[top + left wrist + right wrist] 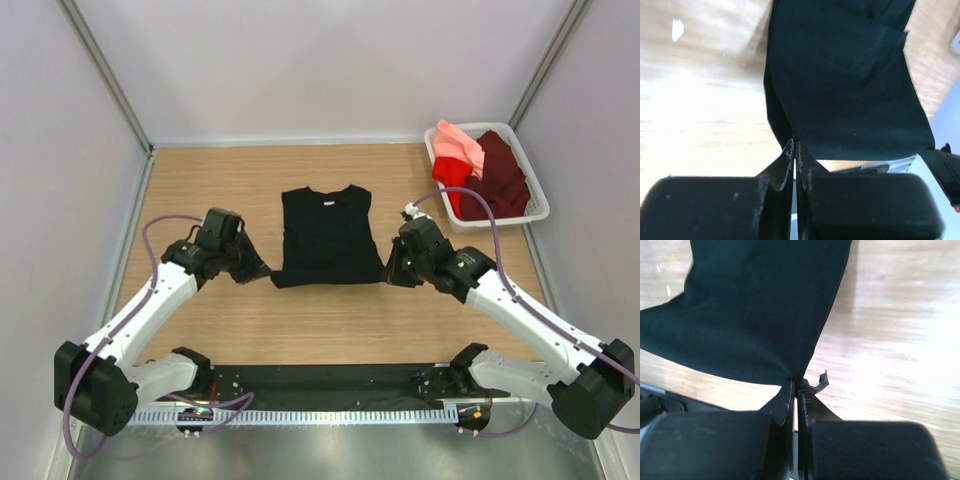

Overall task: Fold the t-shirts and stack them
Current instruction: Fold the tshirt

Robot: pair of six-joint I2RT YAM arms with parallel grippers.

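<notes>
Closest to me, the two arm bases [100, 385] sit bolted behind a pale slotted rail [340, 413] and a black mat [330, 378] along the near edge of the wooden counter [200, 180]. From there both arms reach inward toward the middle.

The black t-shirt [327, 238] is at the centre of the counter, its hem end held up off the surface by both grippers, its neckline toward the far edge and its hem toward the near edge. A small white label [325, 201] shows just below the collar. The sides look tucked in, so the outline is nearly a rectangle, flaring a little at the hem corners.

The left gripper [262, 270] is at the hem corner on the left side. Its wrist view shows the fingers [788, 155] pressed together with the edge of the black cloth caught between their tips. The right gripper [388, 272] is at the opposite hem corner, its fingers [786, 395] likewise squeezed tight on the cloth.

In the far right corner stands a white basket [540, 190]. Heaped inside are a salmon-pink shirt [455, 140], a red shirt [450, 178] and a maroon shirt [497, 172], all crumpled together, well apart from the black one.
</notes>
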